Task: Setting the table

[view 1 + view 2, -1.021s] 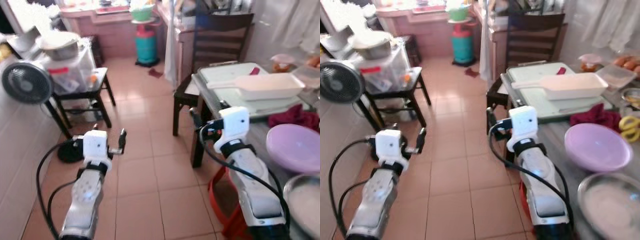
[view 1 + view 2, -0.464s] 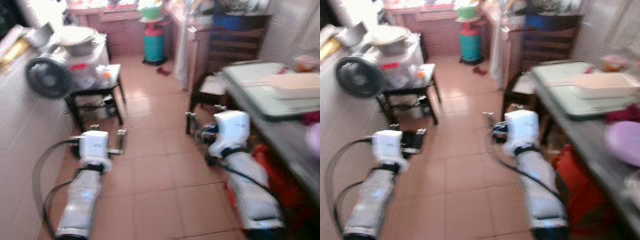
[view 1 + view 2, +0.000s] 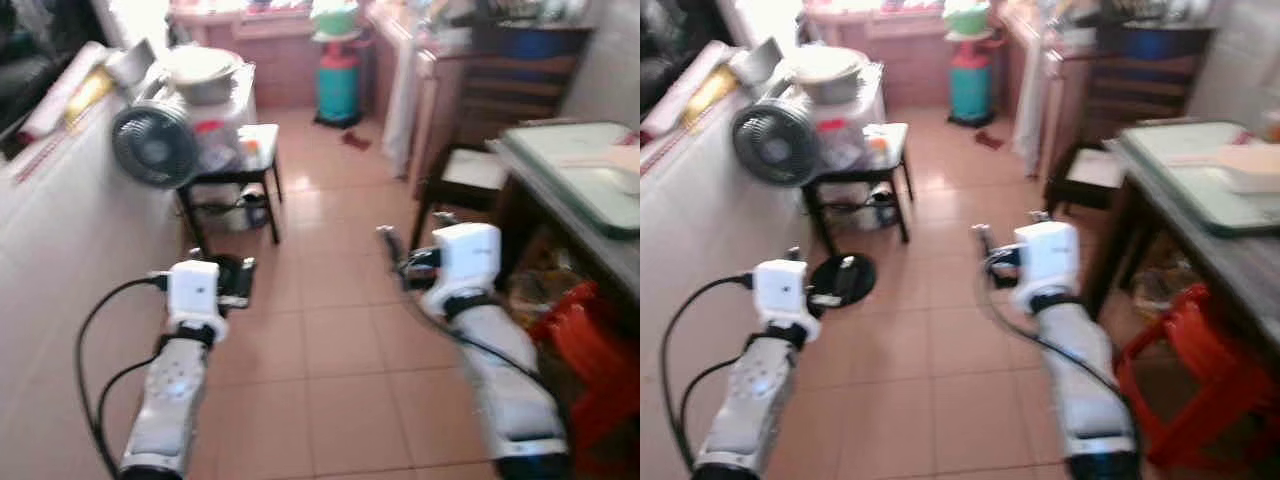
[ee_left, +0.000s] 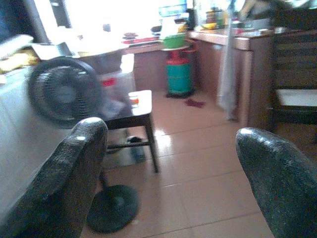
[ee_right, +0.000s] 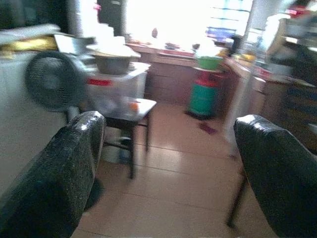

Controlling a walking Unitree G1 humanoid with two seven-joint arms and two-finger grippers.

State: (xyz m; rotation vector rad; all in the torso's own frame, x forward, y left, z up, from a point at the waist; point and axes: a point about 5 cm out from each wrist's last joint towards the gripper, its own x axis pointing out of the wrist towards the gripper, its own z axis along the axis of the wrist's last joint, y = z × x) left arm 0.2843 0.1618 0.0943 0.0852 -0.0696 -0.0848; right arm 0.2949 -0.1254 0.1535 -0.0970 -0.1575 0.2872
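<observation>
The dining table (image 3: 560,215) stands at the right edge, bearing a pale green board (image 3: 575,165) and a white dish (image 3: 1252,165). Both arms are held out over the tiled floor, short of the table. My left gripper (image 3: 243,282) hovers over the floor near the fan's base. In its wrist view its fingers (image 4: 74,168) stand wide apart with nothing between them. My right gripper (image 3: 408,236) is open too, level with the table's near corner. Its fingers (image 5: 270,163) frame the floor and far counter.
A red plastic stool (image 3: 588,345) sits under the table beside my right arm. A dark chair (image 3: 468,170) is tucked at the table's far end. To the left are a standing fan (image 3: 150,145), a small black table (image 3: 245,170) and a white wall. A teal gas cylinder (image 3: 338,85) stands at the back.
The camera has swung left, so the table's purple bowl and metal plate have left the picture. Both arms have moved a little, grippers still open.
</observation>
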